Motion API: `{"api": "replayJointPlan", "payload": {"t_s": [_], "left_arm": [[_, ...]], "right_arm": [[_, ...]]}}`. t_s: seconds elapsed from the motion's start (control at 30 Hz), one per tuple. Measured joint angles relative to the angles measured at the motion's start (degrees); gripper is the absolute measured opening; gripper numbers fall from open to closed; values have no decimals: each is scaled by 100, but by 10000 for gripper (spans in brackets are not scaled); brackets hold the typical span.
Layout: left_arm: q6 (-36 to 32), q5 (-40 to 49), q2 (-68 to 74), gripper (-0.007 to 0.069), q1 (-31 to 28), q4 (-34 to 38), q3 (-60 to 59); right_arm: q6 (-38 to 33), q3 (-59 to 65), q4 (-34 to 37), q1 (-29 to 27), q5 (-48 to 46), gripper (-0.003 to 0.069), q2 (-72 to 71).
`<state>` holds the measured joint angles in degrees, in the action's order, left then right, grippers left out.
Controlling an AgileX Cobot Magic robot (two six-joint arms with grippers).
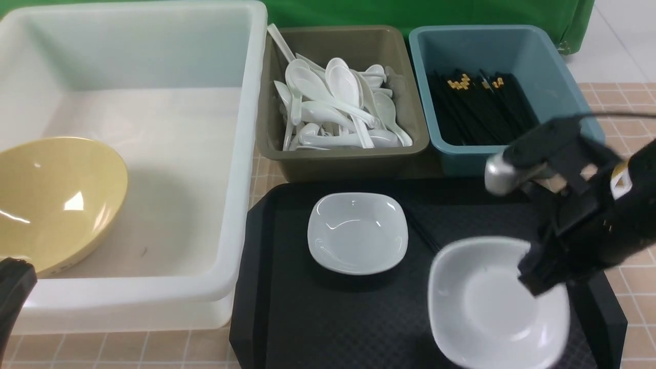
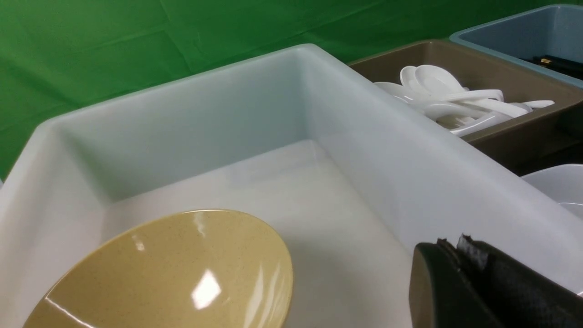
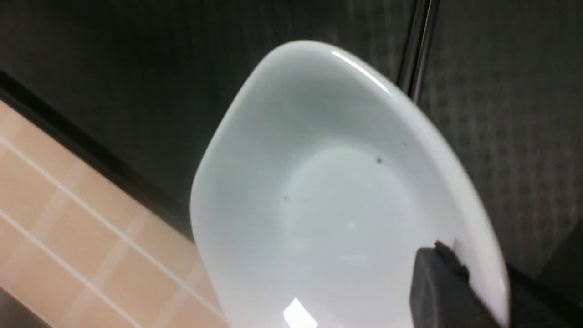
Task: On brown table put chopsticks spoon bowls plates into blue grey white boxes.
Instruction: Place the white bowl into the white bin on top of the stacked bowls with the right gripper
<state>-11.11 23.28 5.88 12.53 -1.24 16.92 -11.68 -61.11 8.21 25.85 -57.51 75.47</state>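
Your right tool pinches the right rim of the near white dish, at the right side of the black tray on the tiled surface. Your left tool shows only a corner, but it is pressed together. The yellow bowl sits tilted in the white tub.

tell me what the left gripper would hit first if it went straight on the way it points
Most likely the floor of the white tub, beside the tilted yellow bowl. The left gripper seems aimed past the bowl's rim, though depth is hard to judge.
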Motion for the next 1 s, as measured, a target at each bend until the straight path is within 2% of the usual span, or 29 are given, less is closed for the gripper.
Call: {"api": "replayJointPlan", "payload": {"t_s": [0.07,0.17,0.27,0.37,0.5,0.57,0.6,0.7,0.83,1.0], "left_arm": [[0,-8,0,1,0,0,0],[0,-26,0,1,0,0,0],[0,-31,0,1,0,0,0],[0,-31,0,1,0,0,0],[0,-31,0,1,0,0,0],[0,-31,0,1,0,0,0],[0,-31,0,1,0,0,0],[0,-26,0,1,0,0,0],[0,-16,0,1,0,0,0],[0,-10,0,1,0,-42,0]], "right_arm": [[-191,-297,440,11,54,76,13],[-1091,-1467,1843,304,411,76,309],[-1457,-2486,2319,947,999,76,960],[-1730,-3392,2344,1523,1541,76,1963],[-2162,-4492,2227,1856,1755,76,3437],[-2267,-5186,2015,1916,1609,76,4320],[-2273,-5186,2015,1916,1580,76,4320],[-2332,-6555,1551,1920,836,76,5582],[-2469,-7654,1357,1928,336,76,6321],[-2479,-7818,1345,1959,189,83,6468]]}}
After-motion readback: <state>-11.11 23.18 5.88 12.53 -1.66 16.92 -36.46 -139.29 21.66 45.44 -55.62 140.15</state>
